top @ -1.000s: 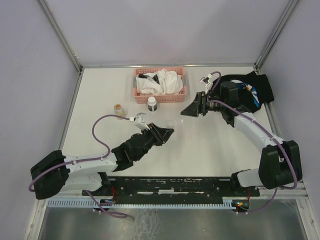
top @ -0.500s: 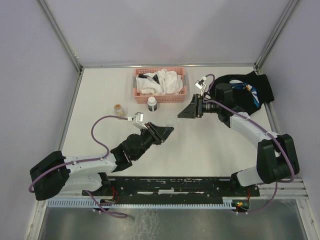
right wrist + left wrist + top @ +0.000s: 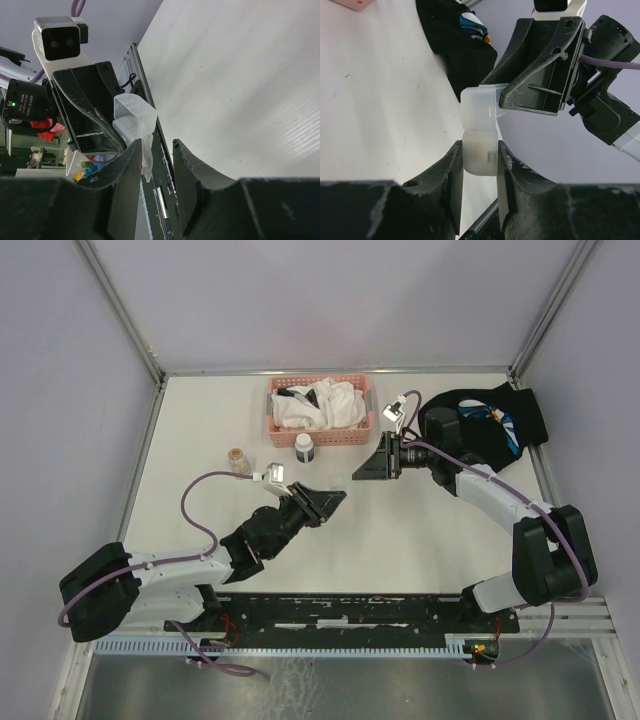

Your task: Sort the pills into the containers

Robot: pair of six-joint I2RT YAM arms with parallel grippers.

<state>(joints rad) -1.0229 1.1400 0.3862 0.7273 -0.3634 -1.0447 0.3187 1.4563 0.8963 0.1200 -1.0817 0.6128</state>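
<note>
The left gripper (image 3: pixel 333 502) is closed on the container (image 3: pixel 479 156), a small box of clear plastic. It holds the box in the air above the table (image 3: pixel 440 540), near the middle of the top view. Its fingers (image 3: pixel 451 170) press two opposite sides of the lower part, so what looks like the lid (image 3: pixel 479 107) stands free above them. I think this is why the grip sits so low on the box.

The right gripper (image 3: pixel 358 472) reaches in from the upper right, tip to tip with the other. Its jaws are narrow and stand around a thin clear edge of the lid. In the right wrist view a small gap shows on one side, so I cannot tell if they already pinch it. One arm steadies the box and the other works the lid – this is my reading of the step.

The table is white and matt, with a few small marks. At its upper centre sits a pink basket (image 3: pixel 318 438) with white cloths (image 3: pixel 322 403). Just below it is a small bottle (image 3: pixel 304 448) with a white cap, further left an amber jar (image 3: pixel 238 458), and at the upper right a black cloth (image 3: pixel 505 425). The walls are pale lilac, with metal posts in the corners – the pills themselves I cannot make out
</note>
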